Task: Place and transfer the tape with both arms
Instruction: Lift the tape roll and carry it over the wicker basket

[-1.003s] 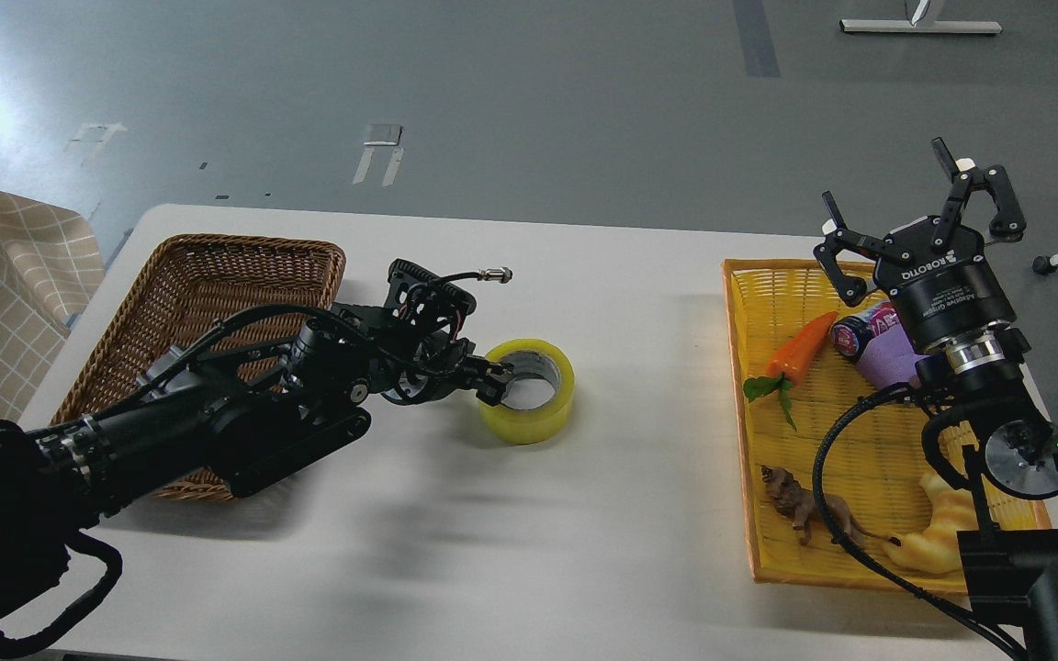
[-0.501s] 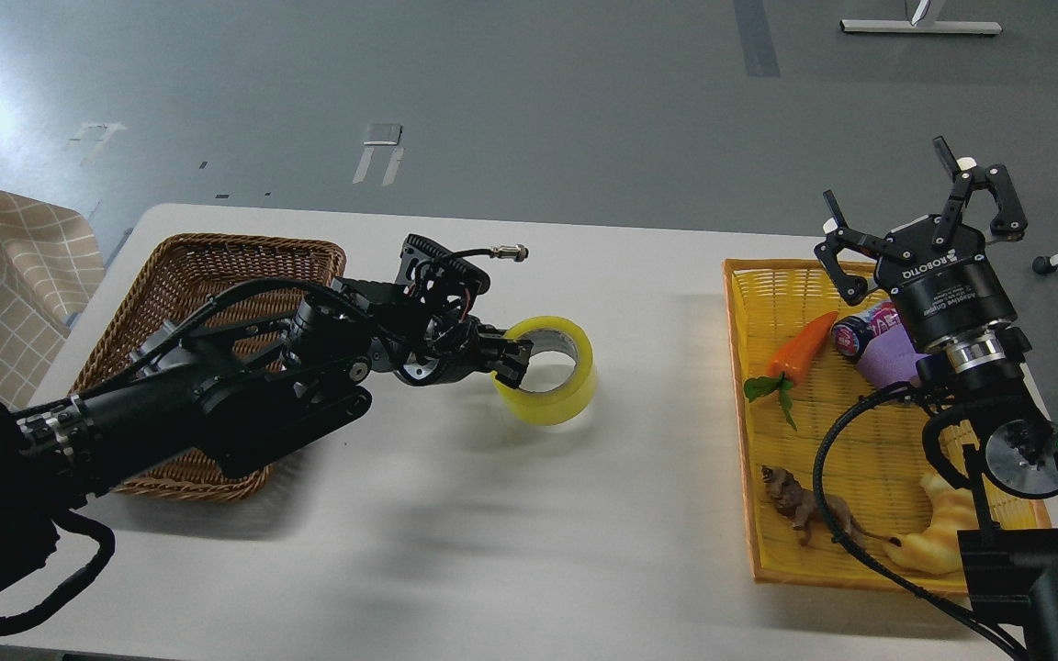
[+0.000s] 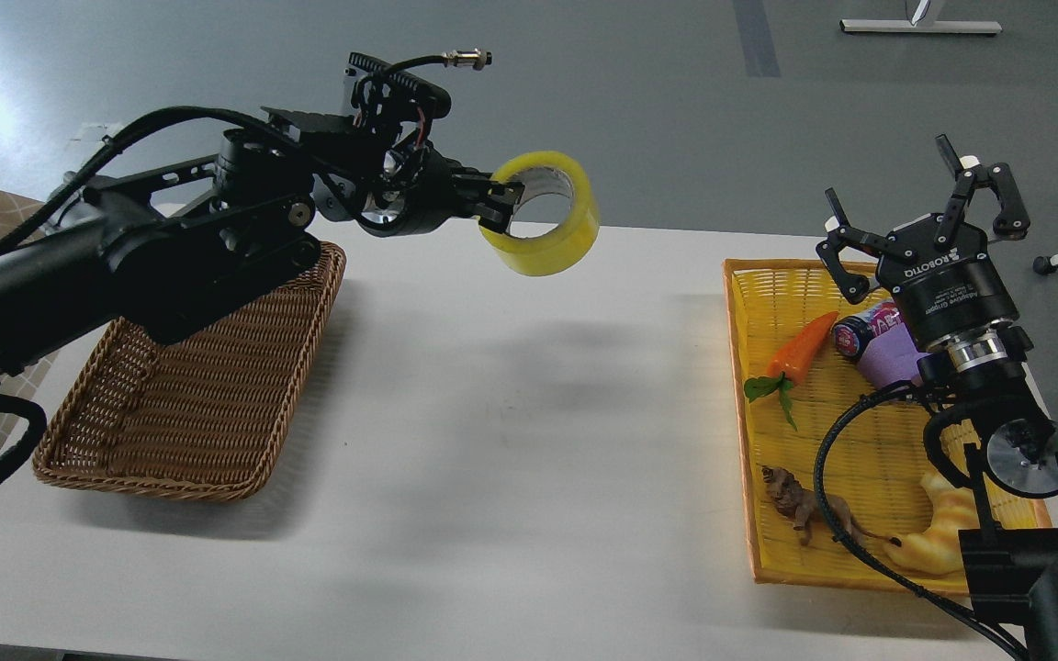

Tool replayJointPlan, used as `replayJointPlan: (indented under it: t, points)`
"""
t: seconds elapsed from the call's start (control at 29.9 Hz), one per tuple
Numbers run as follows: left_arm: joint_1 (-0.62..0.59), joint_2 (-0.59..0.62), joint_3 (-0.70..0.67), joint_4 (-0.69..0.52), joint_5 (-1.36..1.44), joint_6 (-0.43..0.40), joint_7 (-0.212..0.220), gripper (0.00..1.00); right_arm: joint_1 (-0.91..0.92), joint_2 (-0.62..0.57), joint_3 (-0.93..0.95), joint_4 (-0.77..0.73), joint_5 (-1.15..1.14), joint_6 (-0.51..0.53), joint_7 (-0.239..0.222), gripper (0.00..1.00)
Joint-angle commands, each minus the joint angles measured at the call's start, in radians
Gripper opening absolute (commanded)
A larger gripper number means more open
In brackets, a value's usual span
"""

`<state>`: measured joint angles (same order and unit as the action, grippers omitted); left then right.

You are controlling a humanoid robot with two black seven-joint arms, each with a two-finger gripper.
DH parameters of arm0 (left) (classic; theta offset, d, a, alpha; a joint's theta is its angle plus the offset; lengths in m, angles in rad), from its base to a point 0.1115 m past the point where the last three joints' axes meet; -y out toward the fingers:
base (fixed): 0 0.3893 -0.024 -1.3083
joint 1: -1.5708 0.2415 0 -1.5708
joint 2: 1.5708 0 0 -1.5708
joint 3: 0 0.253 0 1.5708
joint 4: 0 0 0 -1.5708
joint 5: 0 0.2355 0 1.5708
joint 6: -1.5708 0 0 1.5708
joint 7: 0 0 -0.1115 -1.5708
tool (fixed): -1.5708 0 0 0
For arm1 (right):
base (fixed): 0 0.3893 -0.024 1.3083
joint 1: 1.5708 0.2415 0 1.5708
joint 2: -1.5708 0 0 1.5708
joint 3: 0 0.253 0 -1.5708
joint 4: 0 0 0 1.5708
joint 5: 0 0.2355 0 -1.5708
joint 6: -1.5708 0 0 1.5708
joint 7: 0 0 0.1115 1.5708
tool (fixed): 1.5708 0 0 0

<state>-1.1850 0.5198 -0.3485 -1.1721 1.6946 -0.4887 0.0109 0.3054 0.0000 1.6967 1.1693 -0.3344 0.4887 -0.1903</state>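
The tape (image 3: 555,240), a wide yellowish roll with a grey-white core, hangs in the air above the far middle of the white table (image 3: 511,441). My left gripper (image 3: 499,199) is shut on the roll's left wall, one finger inside the core and one outside. The left arm stretches in from the left, raised above the wicker basket. My right gripper (image 3: 922,216) is open and empty, fingers spread and pointing up, above the far end of the yellow tray.
An empty brown wicker basket (image 3: 189,395) lies on the left of the table. A yellow tray (image 3: 749,413) on the right holds a toy carrot (image 3: 800,345), a purple item (image 3: 883,353), a toy lion (image 3: 804,514) and a yellow croissant toy (image 3: 938,528).
My left gripper has lifted the tape off the table, high and slightly to the right. The right arm has not moved.
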Motion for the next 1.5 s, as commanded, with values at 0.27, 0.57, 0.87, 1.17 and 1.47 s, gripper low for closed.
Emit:
replayJointPlan:
  t: [0.27,0.57,0.87,1.17,1.47]
  points:
    - [-0.047,0.193,0.006,-0.001,0.0,0.0,-0.077,0.0,0.003,0.0,0.0,-0.002,0.0,0.0,0.0,0.99]
    - [-0.001,0.354,0.059,0.0,0.005,0.0,-0.117,0.0,0.003,0.0,0.0,-0.002,0.0,0.0,-0.001,0.99]
    - [0.079,0.459,0.169,0.014,0.01,0.0,-0.129,0.0,0.0,0.0,-0.002,-0.004,0.0,0.0,-0.001,0.99]
    - [0.226,0.523,0.178,0.017,0.008,0.033,-0.132,0.0,-0.008,0.0,-0.003,-0.005,0.0,0.0,-0.001,0.99]
    - [0.321,0.533,0.178,0.019,0.003,0.093,-0.132,0.0,-0.012,0.0,-0.003,-0.005,0.0,0.0,-0.001,0.99]
